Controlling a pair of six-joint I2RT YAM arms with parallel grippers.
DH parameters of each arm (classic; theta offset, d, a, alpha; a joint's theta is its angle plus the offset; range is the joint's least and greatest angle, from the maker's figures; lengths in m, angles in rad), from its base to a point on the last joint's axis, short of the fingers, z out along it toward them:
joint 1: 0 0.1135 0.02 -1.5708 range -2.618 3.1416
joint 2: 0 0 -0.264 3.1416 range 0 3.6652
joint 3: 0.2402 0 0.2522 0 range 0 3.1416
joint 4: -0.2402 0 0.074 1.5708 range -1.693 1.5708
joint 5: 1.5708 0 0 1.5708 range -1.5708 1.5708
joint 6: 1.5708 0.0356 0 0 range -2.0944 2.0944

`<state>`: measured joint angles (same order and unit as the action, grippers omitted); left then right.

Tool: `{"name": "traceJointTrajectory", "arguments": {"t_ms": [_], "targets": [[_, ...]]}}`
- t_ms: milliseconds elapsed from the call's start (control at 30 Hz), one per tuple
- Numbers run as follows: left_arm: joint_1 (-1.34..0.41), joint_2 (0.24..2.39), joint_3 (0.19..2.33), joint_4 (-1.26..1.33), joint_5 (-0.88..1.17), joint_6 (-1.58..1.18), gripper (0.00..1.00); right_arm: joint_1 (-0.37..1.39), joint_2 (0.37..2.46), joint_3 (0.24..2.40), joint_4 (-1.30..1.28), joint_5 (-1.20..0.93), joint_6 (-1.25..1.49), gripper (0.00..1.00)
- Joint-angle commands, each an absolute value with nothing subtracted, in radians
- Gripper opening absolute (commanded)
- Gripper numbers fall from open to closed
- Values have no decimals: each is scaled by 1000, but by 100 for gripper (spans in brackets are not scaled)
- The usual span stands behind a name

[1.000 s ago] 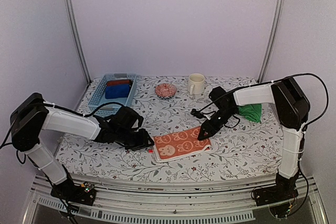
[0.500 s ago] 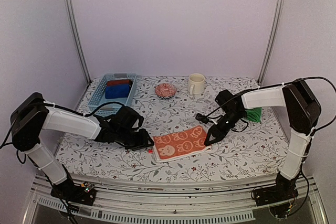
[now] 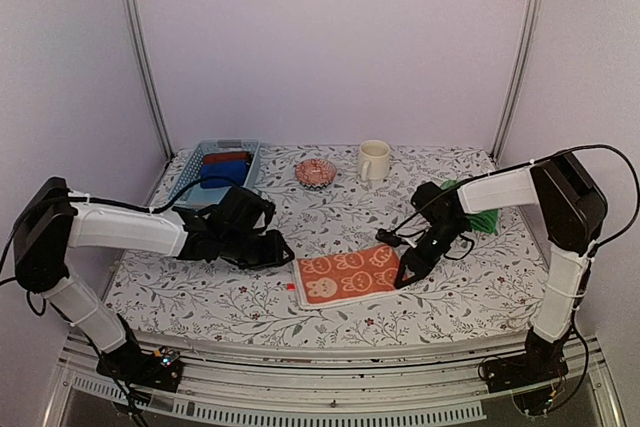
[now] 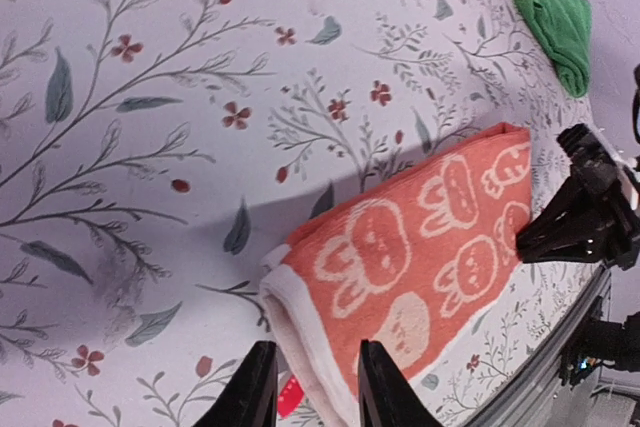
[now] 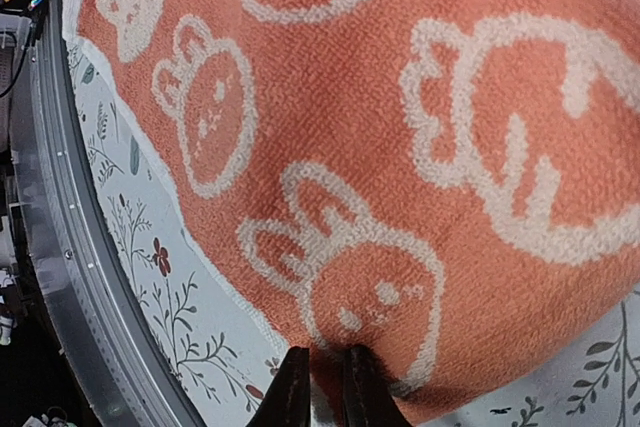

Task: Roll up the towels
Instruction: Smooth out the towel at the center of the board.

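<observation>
Overhead view. Orange rabbit-print towel (image 3: 345,275) lies flat and folded at lower centre of the floral tablecloth (image 3: 455,297), its long side slanting up to the right. Pale edging runs along its near long side and left end. A small red tag (image 4: 288,397) pokes out at that left end. A narrow band of cloth separates the towel's near side from the table's front edge.

Right gripper (image 3: 404,277) is down at the towel's right end. Wrist view: jaws drawn almost together, pinching the orange fold at its edge, fabric puckered at the fingertips (image 5: 293,379). The metal front rail (image 5: 60,247) runs close by, down the left of that view.

Left gripper (image 3: 278,249) sits just beside the towel's left end, low over the cloth. Wrist view: jaws apart, the pale-edged corner showing in the gap between them. They do not touch it.

Green towel (image 3: 478,215) is bunched in a heap at right of frame, behind the right forearm, near the table's right edge and well apart from the orange one.

Room: a broad stretch of cloth lies between the orange towel and the back row. That row is a blue basket (image 3: 222,144) at upper left holding a blue roll (image 3: 228,169) and a dark red roll (image 3: 228,156), then a patterned bowl (image 3: 316,172) and a cream mug (image 3: 373,160). More cloth lies to the lower right of the right gripper.
</observation>
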<state>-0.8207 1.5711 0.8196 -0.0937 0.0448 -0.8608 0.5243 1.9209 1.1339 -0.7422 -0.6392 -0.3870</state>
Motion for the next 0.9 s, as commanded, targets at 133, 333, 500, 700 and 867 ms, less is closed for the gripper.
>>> {"name": "traceJointTrajectory", "arguments": {"t_ms": [133,333,500,700,867], "targets": [[-900,1707,980,-49,219,-678,24,604,1876,1118,-873,-791,-470,17],[-922,1815,1029,-80,324,-664,18,604,1840,1202,-970,-866,-550,18],[-921,1857,1015,-97,324,-671,13,512,1871,1262,-929,-849,-519,16],[-920,1887,1007,-98,317,-672,10,464,1979,1306,-848,-792,-443,14],[-915,1899,1008,-133,284,-668,9,432,2094,1353,-792,-730,-355,12]]}}
